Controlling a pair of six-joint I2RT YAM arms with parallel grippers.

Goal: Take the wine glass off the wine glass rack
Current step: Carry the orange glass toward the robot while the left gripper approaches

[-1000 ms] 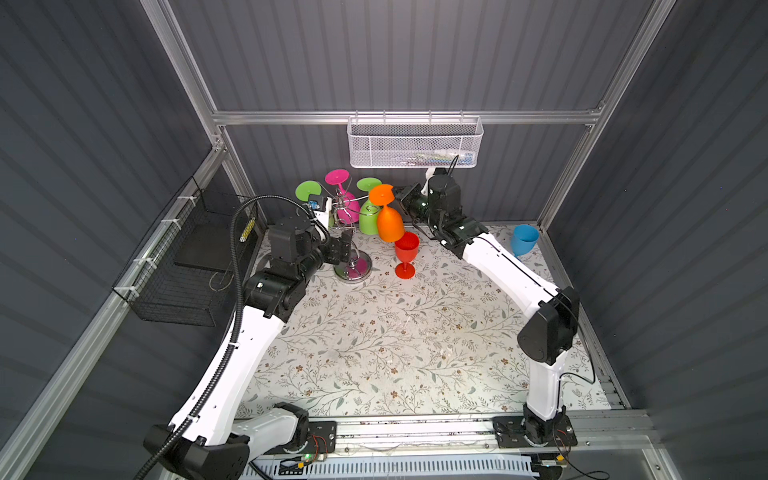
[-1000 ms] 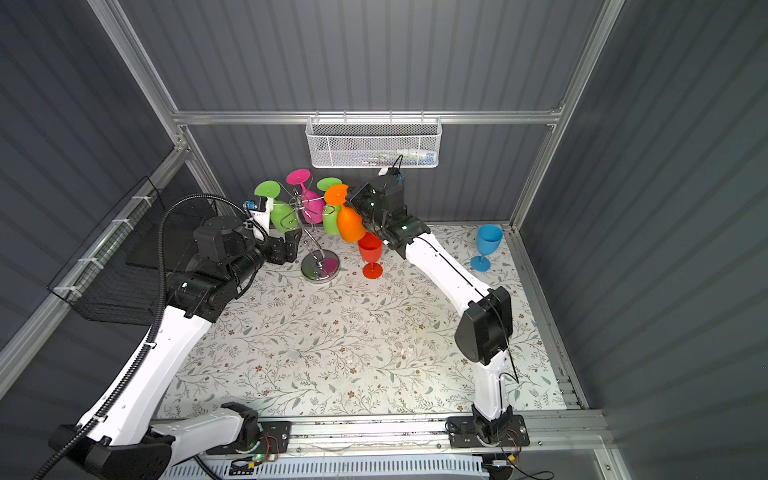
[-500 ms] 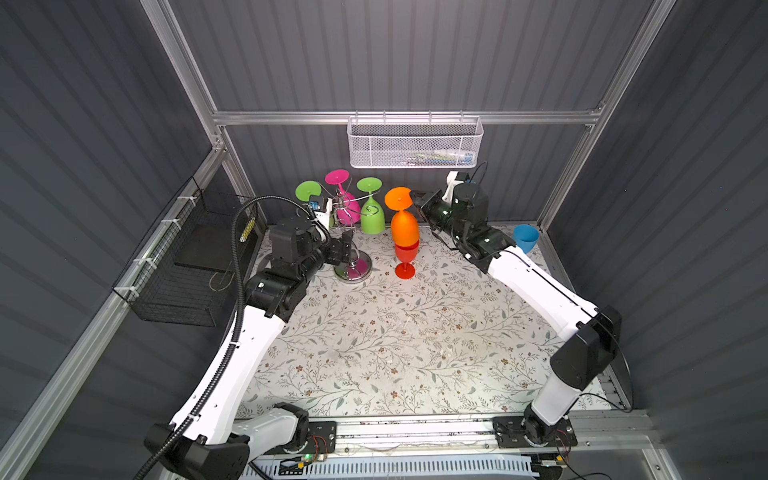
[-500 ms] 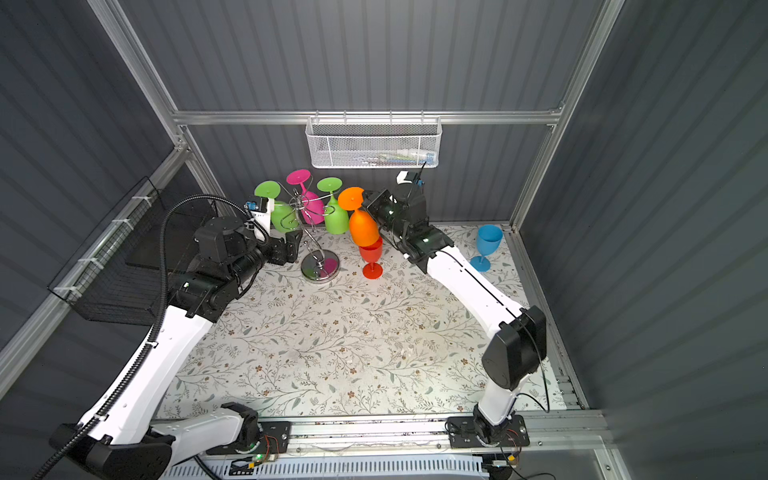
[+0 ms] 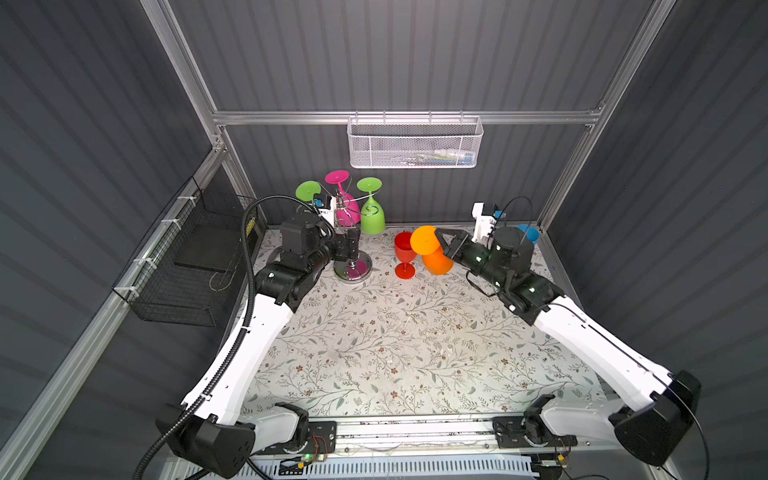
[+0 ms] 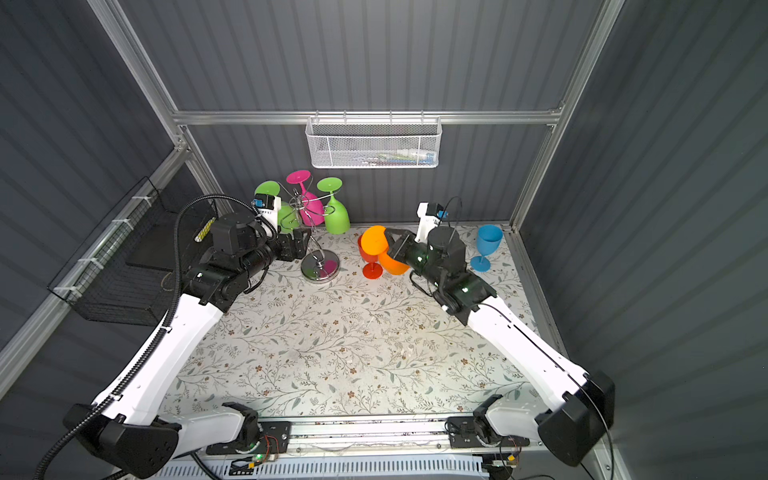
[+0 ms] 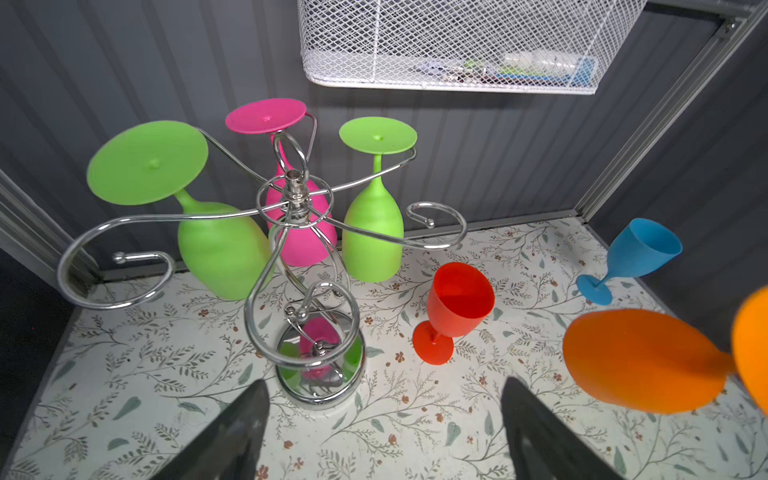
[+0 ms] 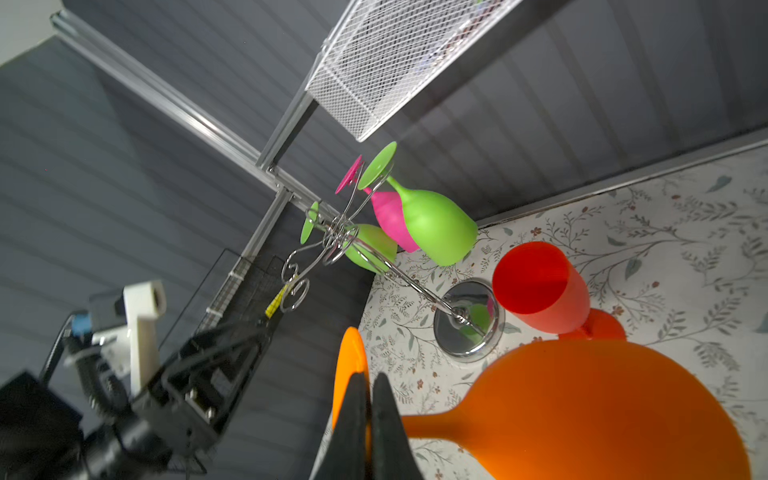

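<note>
Tracking the pull, near end first. Left gripper (image 7: 384,384) is spread wide and empty, parked facing the mirror base of the tall chrome wire wine glass rack (image 7: 291,195), same as a second ago.

Right gripper (image 8: 368,380) is pressed together on the thin round foot of the orange plastic wine glass (image 5: 436,262). The bowl tilts down over the floral-print table cover (image 5: 374,345); can't tell if it touches.

A second ago that glass was up at the rack's scroll arms. Now it sits lower and well right of the rack, just beside the upright red plastic goblet (image 5: 405,249). So I'd call the removal itself done; what's left is righting it and setting it down. Risk: the bowl is close enough to clip the red goblet.

The rack holds two lime-green plastic glasses (image 7: 220,249) and one pink plastic glass (image 7: 303,245), all inverted; three arms are bare.

Further back, a blue plastic goblet (image 6: 488,239) stands near the rear corner, with a white mesh basket (image 5: 415,145) on the wall.
</note>
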